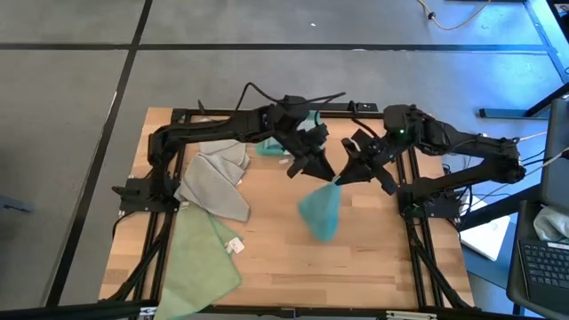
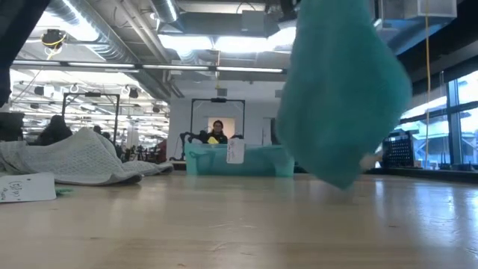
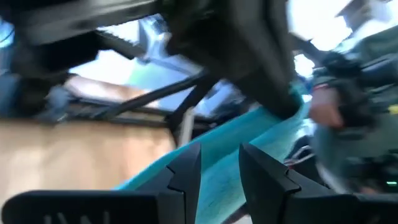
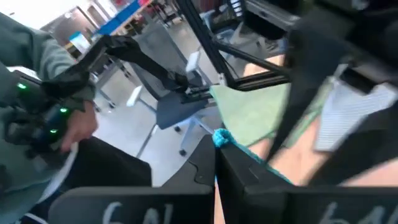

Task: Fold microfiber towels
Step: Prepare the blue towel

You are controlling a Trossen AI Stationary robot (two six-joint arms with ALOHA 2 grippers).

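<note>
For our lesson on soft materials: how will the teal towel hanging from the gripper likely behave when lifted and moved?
The teal towel is probably floppy: pinched at one corner by the right gripper, it droops in a bunched drape in the low view. It seems light, since that small pinch carries it. It may swing or slip free, with so little cloth held between the fingers.

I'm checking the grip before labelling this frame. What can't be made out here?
- Top of the hanging teal towel, low view: cut off by the upper edge, so no grip shows.
- Left gripper, left wrist view: blurred; contact with the towel unclear.
- Writing on the bin's white tag: too small.
</note>
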